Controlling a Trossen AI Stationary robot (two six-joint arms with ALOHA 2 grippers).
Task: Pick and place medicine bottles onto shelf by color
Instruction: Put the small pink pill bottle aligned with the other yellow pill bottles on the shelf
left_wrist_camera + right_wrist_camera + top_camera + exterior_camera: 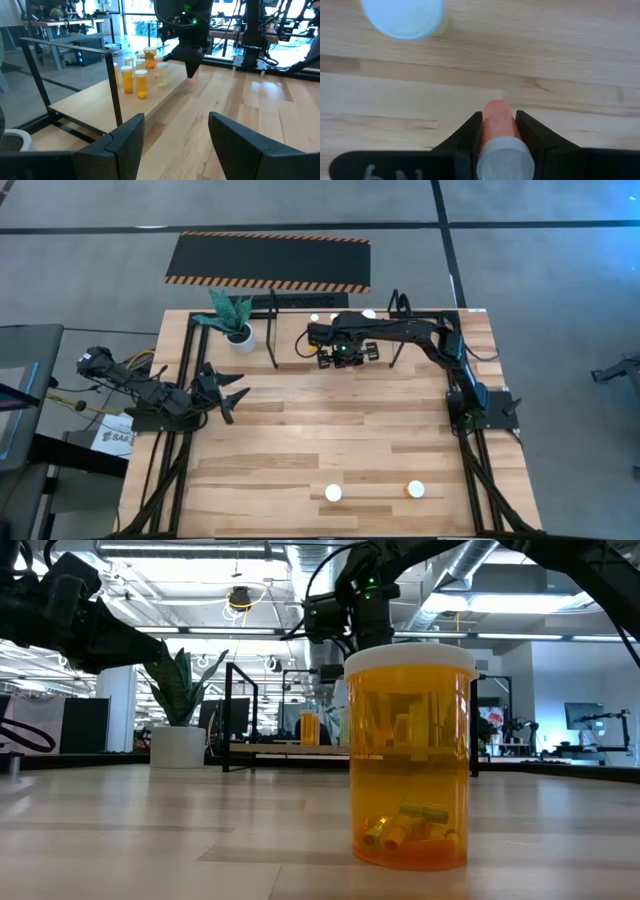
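Note:
My right gripper [340, 352] hangs at the shelf's [273, 330] near side, shut on a small reddish medicine bottle [497, 120] with a white cap. Several orange and yellow bottles [135, 75] stand on their bases on the shelf's light board [95, 100]. Another white-capped bottle [402, 17] stands on the wood below the right gripper. Two more bottles [333, 492] [415, 490] stand near the table's front edge; the orange one [410, 755] fills the low view. My left gripper [232, 392] waits open at the table's left side. My right gripper pinches the reddish bottle's body, just under the cap [495, 132], between its two fingers [470, 132]. The fingers come from above, pointing down, and lie along the bottle. The bottle stands upright in the hold, cap up, its bottom end [192, 76] showing below the fingertips, above the wood.
A white plant pot [238, 335] stands at the shelf's left end. A black hazard-striped mat [268, 260] lies on the floor beyond the table. The shelf's black uprights [112, 85] rise beside the bottles. Bare wood [330, 420] stretches across the table's middle.

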